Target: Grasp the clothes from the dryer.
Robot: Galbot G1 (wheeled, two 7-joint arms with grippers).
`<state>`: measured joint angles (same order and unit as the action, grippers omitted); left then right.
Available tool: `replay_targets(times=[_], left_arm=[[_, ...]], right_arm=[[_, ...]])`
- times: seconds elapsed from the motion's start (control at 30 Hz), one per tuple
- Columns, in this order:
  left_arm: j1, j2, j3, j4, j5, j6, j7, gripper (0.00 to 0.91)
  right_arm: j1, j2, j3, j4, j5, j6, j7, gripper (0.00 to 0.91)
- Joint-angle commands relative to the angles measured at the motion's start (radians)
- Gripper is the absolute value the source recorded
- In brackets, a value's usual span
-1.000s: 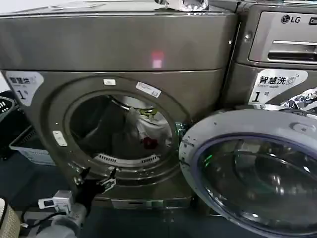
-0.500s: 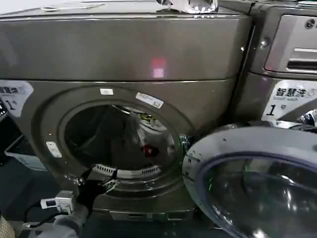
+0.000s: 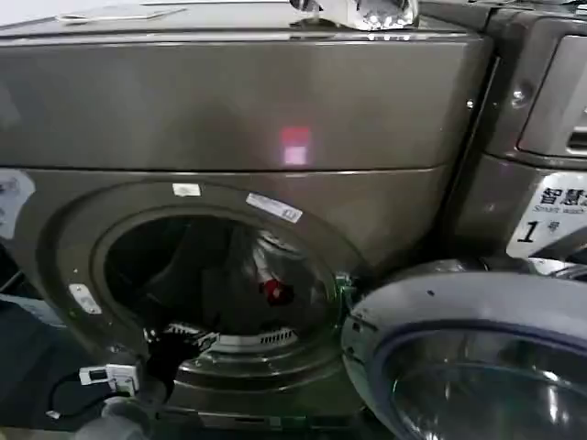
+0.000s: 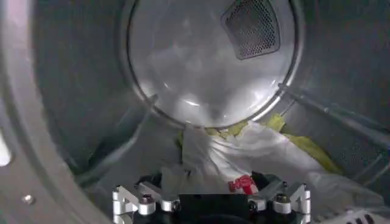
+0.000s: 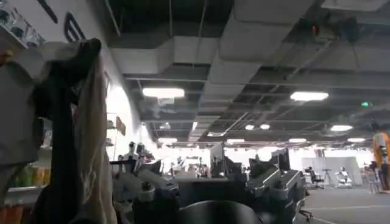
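Note:
The bronze-grey dryer (image 3: pixel 229 101) stands with its round porthole open. Inside the drum lie the clothes (image 3: pixel 275 275), pale fabric with a red patch. My left gripper (image 3: pixel 179 341) sits at the porthole's lower rim, reaching into the drum. In the left wrist view the clothes (image 4: pixel 244 152) are a white heap with yellow-green edges and a red patch, lying on the drum floor. The left gripper (image 4: pixel 210 193) is open just in front of the heap, one finger on each side. My right gripper (image 5: pixel 207 182) is open, holds nothing, and points up at a room's ceiling.
The dryer's door (image 3: pixel 477 367) hangs open at the lower right, close to the porthole. A second machine (image 3: pixel 541 110) stands against the dryer's right side. A mesh vent (image 4: pixel 251 27) sits in the drum's back wall. Dark and pale garments (image 5: pixel 67 122) hang beside the right gripper.
The head view has closed in on the dryer and swung left, so the neighbouring machine slid toward the right edge. My left gripper has gone a little deeper over the porthole's lower rim.

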<state>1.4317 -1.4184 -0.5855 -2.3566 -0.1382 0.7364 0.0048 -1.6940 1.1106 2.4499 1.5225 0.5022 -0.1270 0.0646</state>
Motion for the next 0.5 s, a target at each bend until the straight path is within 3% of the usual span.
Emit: replay_targets(times=[0.03,0.33,0.5], left_arm=[[-0.017,-0.006,0.008,0.023,0.046,0.049,0.025,0.907],[-0.244,-0.021,0.044,0.216,0.128,0.014,0.051,0.907],[-0.371,-0.05,0.082,0.362,0.125,0.038,0.035,0.907]], right_arm=[[-0.001,0.001,0.0,0.0,0.0,0.01,0.002,0.907],[-0.012,0.001,-0.001,0.005,0.003,0.028,-0.006,0.907],[-0.005,0.0,-0.012,0.016,0.002,0.027,-0.007,0.907]])
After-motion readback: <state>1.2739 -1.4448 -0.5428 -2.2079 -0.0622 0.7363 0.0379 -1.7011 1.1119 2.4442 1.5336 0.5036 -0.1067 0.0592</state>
